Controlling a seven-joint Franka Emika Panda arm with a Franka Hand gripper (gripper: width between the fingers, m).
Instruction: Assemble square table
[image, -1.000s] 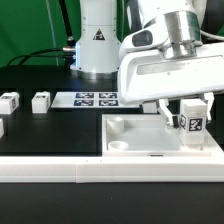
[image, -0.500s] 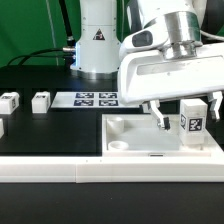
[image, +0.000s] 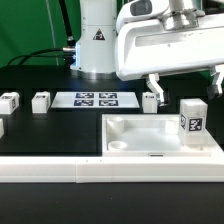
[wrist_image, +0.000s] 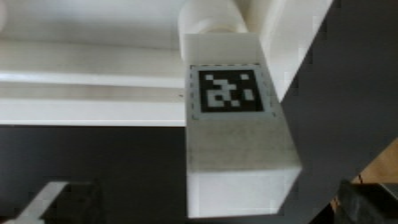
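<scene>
The square table top, a white slab with a raised rim, lies at the front of the black board. One white tagged leg stands upright on the slab's right part in the exterior view. My gripper hangs open just above that leg, one finger to each side and touching nothing. In the wrist view the leg fills the middle, tag facing the camera, with the dark fingers at its two sides. Another leg stands just behind the slab.
Three more legs are at the exterior view's left: two in a row and one at the frame edge. The marker board lies behind. A long white rail borders the front. The robot base stands at the back.
The jaws have spread apart and let go of the leg, then the gripper has risen. The leg stays upright on the slab.
</scene>
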